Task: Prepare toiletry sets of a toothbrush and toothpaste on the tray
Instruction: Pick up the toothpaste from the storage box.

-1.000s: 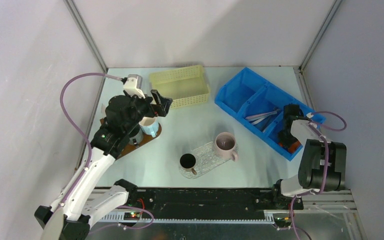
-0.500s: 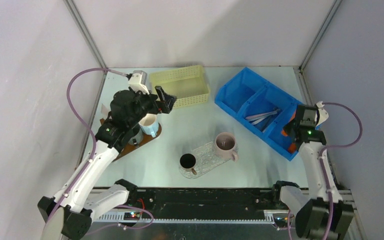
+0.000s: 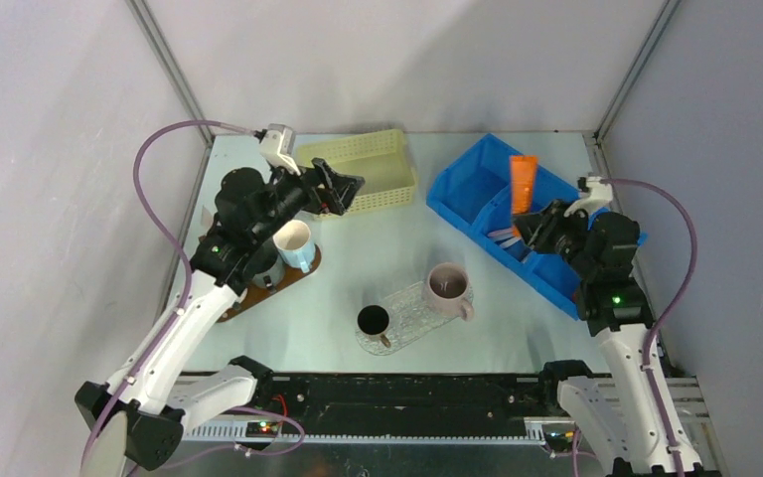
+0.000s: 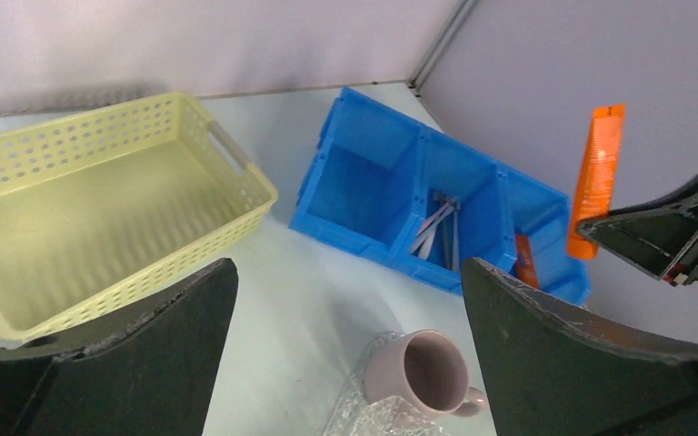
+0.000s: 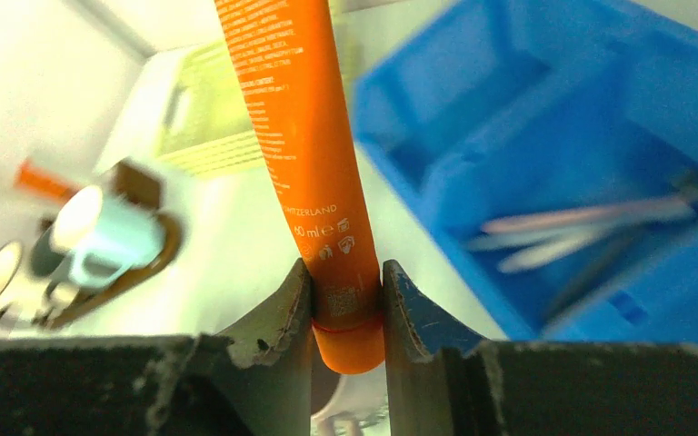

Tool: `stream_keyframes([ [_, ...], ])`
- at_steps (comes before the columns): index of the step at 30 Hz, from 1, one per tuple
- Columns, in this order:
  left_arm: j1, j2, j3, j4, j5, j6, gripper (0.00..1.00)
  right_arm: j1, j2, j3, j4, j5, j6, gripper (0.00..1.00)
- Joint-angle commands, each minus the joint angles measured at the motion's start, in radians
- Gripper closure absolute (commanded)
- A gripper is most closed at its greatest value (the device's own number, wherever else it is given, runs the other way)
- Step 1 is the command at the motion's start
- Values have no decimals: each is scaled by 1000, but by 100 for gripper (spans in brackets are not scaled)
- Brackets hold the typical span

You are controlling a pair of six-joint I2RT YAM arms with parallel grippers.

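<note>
Right pincer (image 5: 345, 272) gripping orange tube (image 5: 282, 109), toothbrushes (image 5: 591, 218) beyond blurred

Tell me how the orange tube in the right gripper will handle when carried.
The orange tube stands straight above the right gripper, so it is probably light and fairly stiff. Pinched only near its bottom end, it may pivot. Its smooth printed skin could slip.

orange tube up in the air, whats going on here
The right gripper is shut on the orange tube, holding it upright over the blue bin, where toothbrushes lie in the middle compartment. The left gripper hangs open near the yellow basket, holding nothing. The clear tray carries a pink mug and a black mug.
</note>
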Motion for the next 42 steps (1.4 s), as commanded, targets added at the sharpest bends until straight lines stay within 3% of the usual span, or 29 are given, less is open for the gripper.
stream_keyframes([
  [1, -28, 3, 33, 93, 82, -3, 0, 92, 2, 15, 217, -268, -89, 100],
  [9, -109, 32, 36, 216, 193, 2, 1, 239, 58, 15, 381, -467, -116, 100],
  [19, -243, 144, 125, 283, 241, -34, 7, 359, 109, 25, 383, -476, -191, 100],
  [25, -295, 202, 200, 238, 277, -20, 18, 379, 112, 26, 352, -492, -220, 100],
  [29, -318, 239, 262, 99, 280, 38, 27, 386, 104, 27, 330, -496, -244, 100],
  [39, -323, 293, 392, -189, 356, 118, 64, 410, 81, 26, 242, -482, -313, 100],
  [42, -323, 297, 400, -219, 384, 121, 70, 424, 75, 26, 218, -464, -328, 100],
])
